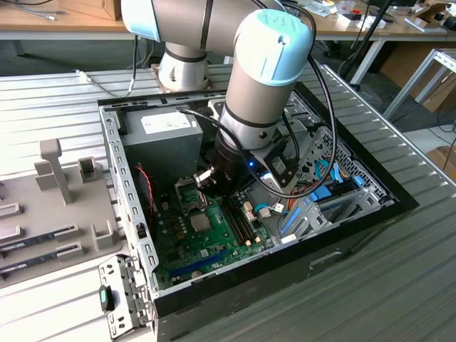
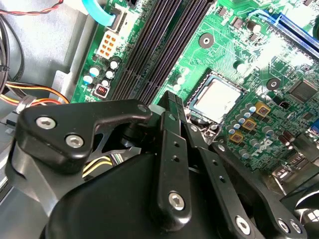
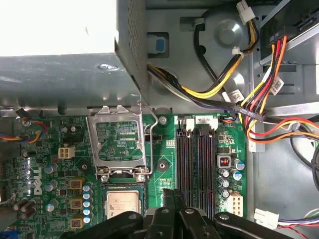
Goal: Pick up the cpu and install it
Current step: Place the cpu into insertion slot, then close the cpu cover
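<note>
The cpu [image 3: 123, 205], a square chip with a silvery lid, lies flat in its socket on the green motherboard [image 3: 164, 177]. It also shows in the second wrist view [image 2: 215, 98] and the exterior view [image 1: 201, 223]. The socket's metal load plate [image 3: 121, 142] stands hinged open beside it. My gripper [image 3: 172, 194] hangs just above the board between the cpu and the black memory slots [image 3: 197, 164]. Its black fingers [image 2: 170, 124] are pressed together with nothing between them, their tips [image 2: 172, 99] close to the cpu's corner but apart from it.
The grey power supply [image 1: 160, 139] sits at the back of the open computer case [image 1: 128, 214]. Bundles of coloured cables [image 3: 259, 99] run beside the memory slots. A grey fixture tray [image 1: 50, 206] lies outside the case at the exterior view's left.
</note>
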Motion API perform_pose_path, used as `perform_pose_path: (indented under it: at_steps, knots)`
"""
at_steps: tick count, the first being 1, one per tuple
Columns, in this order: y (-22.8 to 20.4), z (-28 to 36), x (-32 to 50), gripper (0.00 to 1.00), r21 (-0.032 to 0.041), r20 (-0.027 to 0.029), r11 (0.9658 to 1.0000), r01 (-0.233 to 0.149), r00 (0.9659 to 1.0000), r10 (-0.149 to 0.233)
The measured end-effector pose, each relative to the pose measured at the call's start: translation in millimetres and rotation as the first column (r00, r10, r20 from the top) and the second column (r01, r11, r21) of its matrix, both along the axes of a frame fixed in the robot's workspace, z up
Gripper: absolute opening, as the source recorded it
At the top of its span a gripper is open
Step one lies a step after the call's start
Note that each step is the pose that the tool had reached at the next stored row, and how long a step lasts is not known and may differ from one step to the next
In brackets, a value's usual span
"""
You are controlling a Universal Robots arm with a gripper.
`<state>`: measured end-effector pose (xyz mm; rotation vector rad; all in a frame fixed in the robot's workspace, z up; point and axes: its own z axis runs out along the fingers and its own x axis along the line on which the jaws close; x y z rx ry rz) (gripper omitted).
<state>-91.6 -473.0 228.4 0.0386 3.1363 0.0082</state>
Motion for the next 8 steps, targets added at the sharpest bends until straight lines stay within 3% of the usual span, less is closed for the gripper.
perform_pose_path:
  at_steps: [6,8]
  knots:
    - [0.0,0.0,0.1,0.11,0.0003,0.0001,1.0,0.0,1.0,0.0]
    - [0.9,-0.1,0.2,0.11,0.0093,0.0001,1.0,0.0,1.0,0.0]
